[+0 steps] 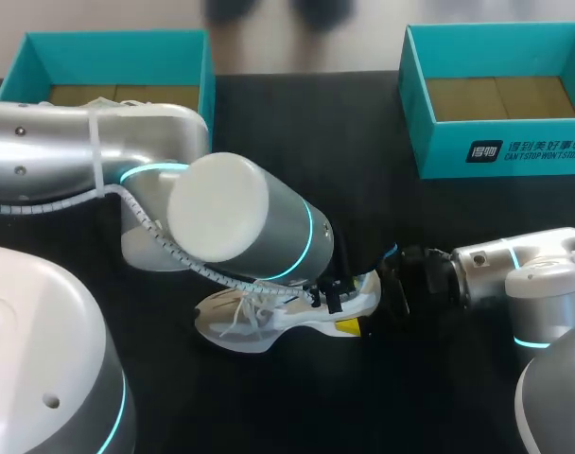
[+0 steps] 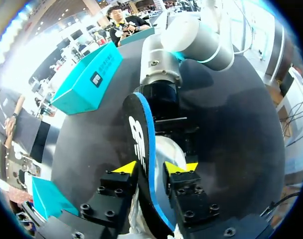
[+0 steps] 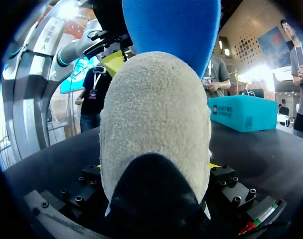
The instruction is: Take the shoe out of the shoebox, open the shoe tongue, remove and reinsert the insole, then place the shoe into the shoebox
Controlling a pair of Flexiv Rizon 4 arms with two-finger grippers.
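Head view has the shoe [image 1: 269, 317] out on the surface [image 1: 363, 189], about midway along and nearer the front edge, tucked under the left arm. Right pincer [image 3: 155, 167] is clamped on its heel from both sides. Left pincer [image 2: 150, 168] is pinching the insole [image 2: 139, 134], which stands on edge over the shoe, blue rim showing. Left box [image 1: 207, 76] and right box [image 1: 496, 151] sit at the far corners, well apart from the shoe.

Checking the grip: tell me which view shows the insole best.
Left wrist view: the insole stands edge-on between the left claw's yellow tips. The right wrist view shows only its blue side above the shoe. In the head view the left arm hides it.
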